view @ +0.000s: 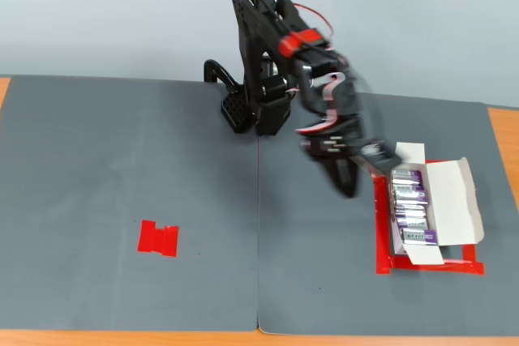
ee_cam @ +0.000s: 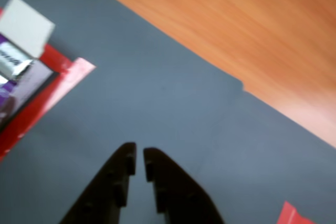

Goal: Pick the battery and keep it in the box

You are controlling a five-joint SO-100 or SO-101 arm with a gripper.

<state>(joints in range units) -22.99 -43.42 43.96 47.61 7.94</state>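
**Empty gripper beside a box lined with batteries**

While the arm [view: 280,62] leans from its base at the back of the grey mat [view: 122,160] toward the right of the fixed view, its gripper [view: 349,188] hangs just left of the box [view: 454,200], blurred and pointing down over bare mat. In the wrist view the gripper [ee_cam: 139,156] shows two dark fingers [ee_cam: 113,182] drawn almost together, with only a thin slit between the tips and nothing held in it.

The box lies open at the right side of the mat, its white flaps folded outward, and it sits inside an outline of red tape [view: 381,232]. Batteries [view: 409,208] lie in a row inside it, purple and silver with pale labels; the exact count is hard to tell, though several are stacked along its length. In the wrist view a corner of the box [ee_cam: 26,24] appears at the upper left with two batteries partly visible below a white flap, bordered by red tape [ee_cam: 58,85].

A separate red tape patch [view: 158,238] lies on the left half of the mat, well apart from the box, with no battery on it. Orange wooden table [ee_cam: 252,24] shows beyond the mat's edge.
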